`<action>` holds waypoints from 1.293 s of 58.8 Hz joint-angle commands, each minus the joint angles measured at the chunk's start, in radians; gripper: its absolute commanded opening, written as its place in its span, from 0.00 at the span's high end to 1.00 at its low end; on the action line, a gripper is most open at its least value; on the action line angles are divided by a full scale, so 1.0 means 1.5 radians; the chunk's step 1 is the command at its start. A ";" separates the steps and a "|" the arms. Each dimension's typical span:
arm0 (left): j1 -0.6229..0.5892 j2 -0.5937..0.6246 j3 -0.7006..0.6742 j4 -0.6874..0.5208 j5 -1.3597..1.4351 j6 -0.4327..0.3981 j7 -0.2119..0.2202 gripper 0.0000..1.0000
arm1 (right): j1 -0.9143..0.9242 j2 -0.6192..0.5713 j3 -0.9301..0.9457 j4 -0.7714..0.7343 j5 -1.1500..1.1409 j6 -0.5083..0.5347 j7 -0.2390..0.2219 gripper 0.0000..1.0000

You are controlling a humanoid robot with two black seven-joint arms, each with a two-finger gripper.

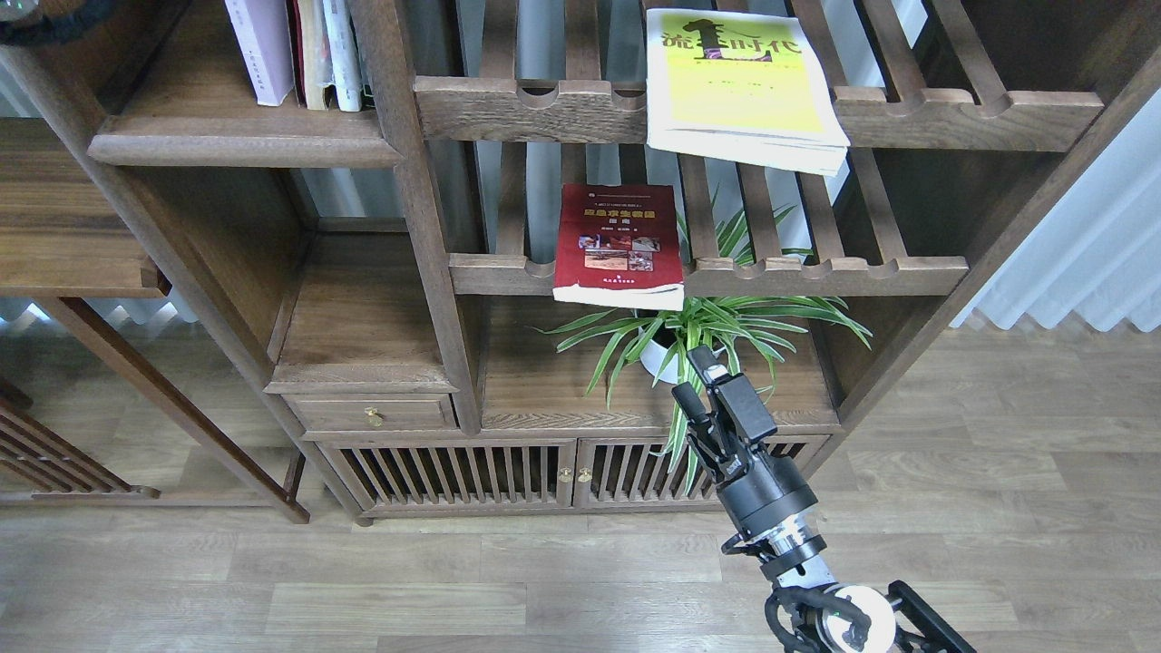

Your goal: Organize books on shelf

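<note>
Books (619, 243) lie flat, spines left, overhanging racks (816, 272).

Visible: yellow-green book (739, 86) flat on upper slatted rack (961, 113), dark red book (620, 245) flat on lower slatted rack (816, 272), lavender-white book (258, 50) upright on solid shelf (245, 145), right pincer (694, 376) empty, fingers apart, before potted plant (717, 322).

Upright books (299, 50) cropped by top edge
</note>
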 commanded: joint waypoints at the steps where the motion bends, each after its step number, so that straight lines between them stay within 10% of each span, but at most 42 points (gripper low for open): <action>1: -0.006 0.002 0.002 -0.012 0.000 0.000 0.001 0.41 | -0.002 0.000 0.002 0.000 0.000 0.000 0.000 0.07; 22: 0.000 0.044 0.013 -0.146 -0.005 0.087 0.003 0.36 | -0.002 0.000 0.000 0.000 0.000 0.000 0.000 0.06; 36: 0.003 0.129 0.013 -0.244 -0.023 0.096 0.059 0.36 | -0.002 0.000 -0.001 0.000 0.000 0.000 0.000 0.06; 76: 0.044 0.298 0.009 -0.485 -0.096 0.181 0.061 0.33 | 0.000 -0.001 -0.003 0.000 0.000 0.000 -0.001 0.06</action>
